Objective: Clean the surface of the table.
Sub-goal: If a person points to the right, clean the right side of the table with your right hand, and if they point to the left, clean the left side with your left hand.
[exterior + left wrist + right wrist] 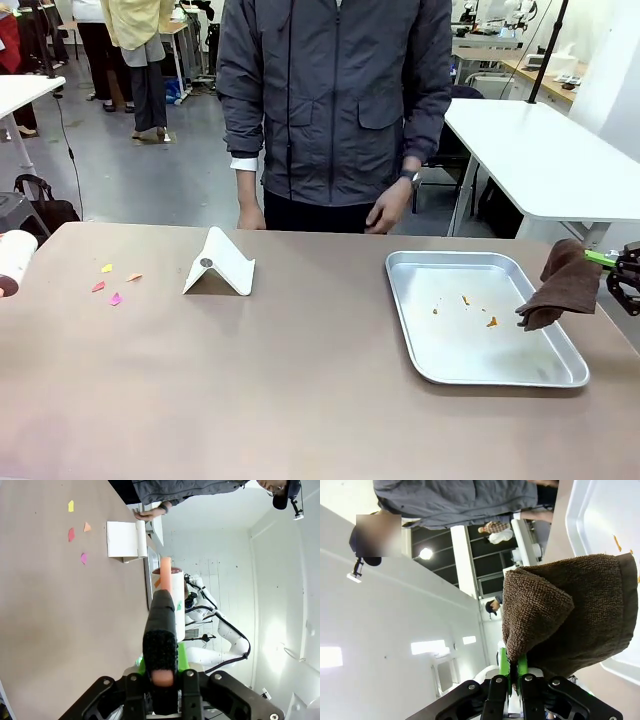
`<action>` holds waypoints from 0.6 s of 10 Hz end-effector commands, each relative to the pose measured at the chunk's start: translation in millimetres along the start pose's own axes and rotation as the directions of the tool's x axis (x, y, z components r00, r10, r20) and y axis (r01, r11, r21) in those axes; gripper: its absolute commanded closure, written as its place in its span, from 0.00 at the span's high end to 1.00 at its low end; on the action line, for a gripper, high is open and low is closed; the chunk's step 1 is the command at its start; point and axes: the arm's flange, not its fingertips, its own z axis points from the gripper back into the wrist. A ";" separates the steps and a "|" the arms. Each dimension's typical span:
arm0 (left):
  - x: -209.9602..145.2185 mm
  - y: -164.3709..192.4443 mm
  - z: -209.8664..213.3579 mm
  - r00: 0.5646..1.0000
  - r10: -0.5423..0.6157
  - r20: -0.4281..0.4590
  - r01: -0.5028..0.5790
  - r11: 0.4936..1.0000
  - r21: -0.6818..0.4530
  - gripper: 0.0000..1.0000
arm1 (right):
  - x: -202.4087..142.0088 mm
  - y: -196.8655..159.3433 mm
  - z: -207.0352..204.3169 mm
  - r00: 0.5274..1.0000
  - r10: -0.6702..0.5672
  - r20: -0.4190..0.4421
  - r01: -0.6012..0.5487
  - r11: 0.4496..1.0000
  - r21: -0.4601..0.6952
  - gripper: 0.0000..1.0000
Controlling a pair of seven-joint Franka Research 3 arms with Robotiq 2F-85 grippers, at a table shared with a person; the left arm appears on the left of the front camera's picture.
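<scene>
While near tray [470, 345], cloth [560, 290] in right pincer [514, 665]

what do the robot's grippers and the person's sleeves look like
Both grippers are black with bright green parts. The left gripper has a bolted black frame at its base, and the right gripper has the same. The person wears a grey zip jacket, with a white cuff under one sleeve and a watch on the other wrist.

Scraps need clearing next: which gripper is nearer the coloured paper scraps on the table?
Left. The left gripper, shut on a roller, is at the table's left end near the scraps; the right gripper, holding a cloth, is beyond the tray, far right.
</scene>
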 end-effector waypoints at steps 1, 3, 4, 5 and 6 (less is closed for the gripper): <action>-0.9 -2.9 1.5 1.000 -0.017 -0.008 0.017 1.000 -0.016 0.00 | -0.8 1.4 2.0 1.000 -0.004 0.000 0.004 1.000 0.003 0.00; -0.9 -2.9 1.5 1.000 -0.017 -0.008 0.017 1.000 -0.016 0.00 | -0.8 1.4 2.0 1.000 -0.004 0.000 0.004 1.000 0.003 0.00; -0.9 -2.9 1.5 1.000 -0.017 -0.008 0.017 1.000 -0.016 0.00 | -0.8 1.4 2.0 1.000 -0.004 0.000 0.004 1.000 0.003 0.00; -0.9 -2.9 1.5 1.000 -0.017 -0.008 0.017 1.000 -0.016 0.00 | -0.8 1.4 2.0 1.000 -0.004 0.000 0.004 1.000 0.003 0.00; -0.9 -2.9 1.5 1.000 -0.017 -0.008 0.017 1.000 -0.016 0.00 | -0.8 1.4 2.0 1.000 -0.004 0.000 0.004 1.000 0.003 0.00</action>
